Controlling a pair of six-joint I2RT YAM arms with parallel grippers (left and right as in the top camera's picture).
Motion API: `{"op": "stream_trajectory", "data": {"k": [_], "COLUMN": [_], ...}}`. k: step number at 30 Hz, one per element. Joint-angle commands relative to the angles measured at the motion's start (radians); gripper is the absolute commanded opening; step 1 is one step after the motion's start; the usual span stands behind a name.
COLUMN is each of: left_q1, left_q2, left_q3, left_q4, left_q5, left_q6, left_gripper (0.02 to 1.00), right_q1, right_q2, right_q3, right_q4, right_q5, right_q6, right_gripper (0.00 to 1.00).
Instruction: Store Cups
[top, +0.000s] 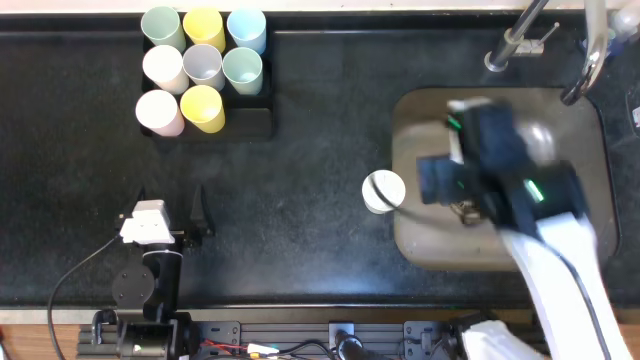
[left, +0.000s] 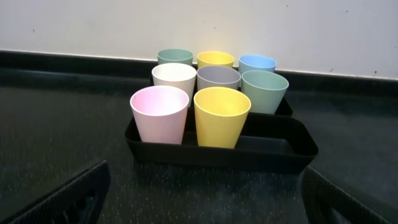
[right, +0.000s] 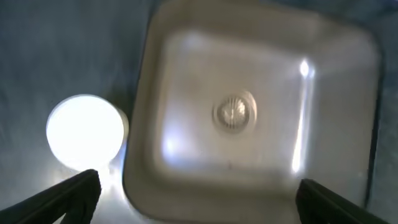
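Right gripper (right: 198, 182): jaws spread wide, holding nothing, hanging above the basin of the sink (right: 348, 93). White cup (right: 85, 130): on the counter (top: 300, 230), just beside the sink's rim, on the side toward the left arm. It appears upright, long axis vertical, mouth up and facing the wrist camera as a round disc. The right arm is judged the nearer. Left gripper (left: 205, 186): open, empty, low near its base, well apart from the cup and facing the tray (left: 283, 146). The tray holds eight upright cups (left: 222, 115), with one corner slot free.
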Motion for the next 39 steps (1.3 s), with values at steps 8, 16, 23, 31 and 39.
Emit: {"op": "stream_trajectory", "data": {"k": [8,16,23,31,39], "left_q1": [0.002,0.002,0.002,0.002,0.002], "left_q2": [-0.011,-0.011,-0.011,-0.011,-0.011], "left_q3": [-0.003,-0.003,-0.003,-0.003,-0.003], "left_q4": [-0.002,-0.002,-0.002,-0.002,-0.002], "left_q5": [0.012,0.012,0.012,0.012,0.012], "left_q6": [0.018,0.018,0.018,0.018,0.018], "left_gripper": [0.998,0.998,0.998,0.998,0.998], "right_q1": [0.039,0.039,0.038,0.038,0.040], "right_q2": [0.388,0.486,0.537,0.575,0.581], "right_q3": [0.081,0.081,0.080,0.080,0.079], "right_q4": [0.030,0.041,0.041,0.045,0.056], "right_q5": [-0.163,-0.266,-0.192,-0.166,-0.257], "right_q6": [-0.277,-0.315,-0.315,-0.319,-0.319], "right_gripper": [0.998,0.996,0.998,1.000,0.045]}}
